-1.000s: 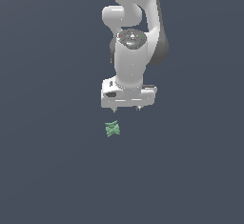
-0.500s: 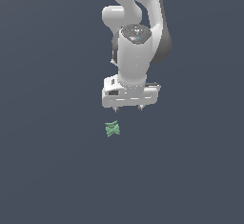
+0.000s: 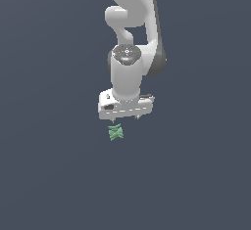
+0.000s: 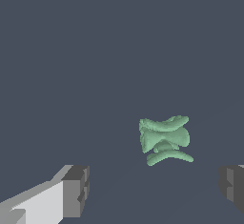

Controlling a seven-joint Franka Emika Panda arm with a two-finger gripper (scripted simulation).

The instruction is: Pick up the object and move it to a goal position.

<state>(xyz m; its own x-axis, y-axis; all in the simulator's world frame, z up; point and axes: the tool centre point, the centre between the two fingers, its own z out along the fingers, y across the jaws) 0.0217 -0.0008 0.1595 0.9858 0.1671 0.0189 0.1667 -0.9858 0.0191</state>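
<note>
My pincer (image 3: 125, 119) hangs spread wide with nothing between its fingers (image 4: 76, 192). In the wrist view the two pads stand far apart at the edges of the picture. Each is a blocky dark-grey pad with a stepped, ribbed face. The better-seen one is mounted on a flat, matte white bar with sharp, boxy edges.

The object (image 3: 115, 132) lies on the dark slate-blue ground (image 3: 54, 175), just below my pincer in the exterior view and a little toward that view's left of my palm's middle. From the wrist camera the object (image 4: 164, 139) sits in the open span between the pads, nearer the pad that is mostly cut off by the frame, and it touches neither.

It is a small pale-green lump, far smaller than my hand. Its shape is irregular: stacked, curling lobes like thick leaves or ribs, pinched toward the middle so that it reads as a ragged bow-tie. Its surface looks smooth and dull, with soft shading in the folds and no gloss. I cannot tell from these views how tall it stands.

My arm (image 3: 132, 38) is smooth, rounded white casing with dark grey at the joints. On the wrist is a dark round cap with small coloured marks. My palm (image 3: 125, 106) is a flat white block, wider than it is deep, with the short finger stubs showing beneath it. The ground is plain and even, with no texture.
</note>
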